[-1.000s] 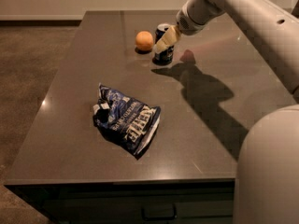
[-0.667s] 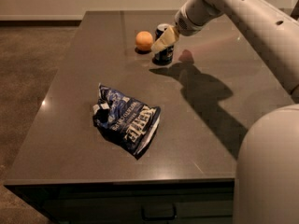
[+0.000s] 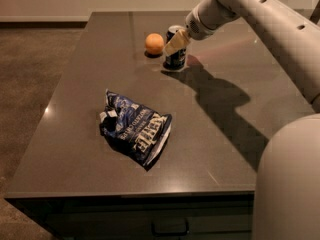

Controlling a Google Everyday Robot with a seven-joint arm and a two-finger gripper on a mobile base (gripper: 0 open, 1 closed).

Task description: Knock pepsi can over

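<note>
The pepsi can (image 3: 175, 58) stands upright at the far middle of the dark table (image 3: 90, 74), dark blue with a silver top. My gripper (image 3: 176, 43) reaches in from the upper right and its pale fingers (image 3: 178, 41) lie across the can's upper front, touching or just in front of it. An orange fruit (image 3: 154, 43) sits just left of the can.
A crumpled dark blue chip bag (image 3: 135, 129) with white lettering lies at the table's centre front. My white arm (image 3: 260, 19) spans the upper right, and my base (image 3: 287, 184) fills the lower right. The floor lies beyond the table's left edge.
The gripper has stayed at the can, which still stands upright. The gripper has shifted slightly and begun to close, but no object has visibly moved.
</note>
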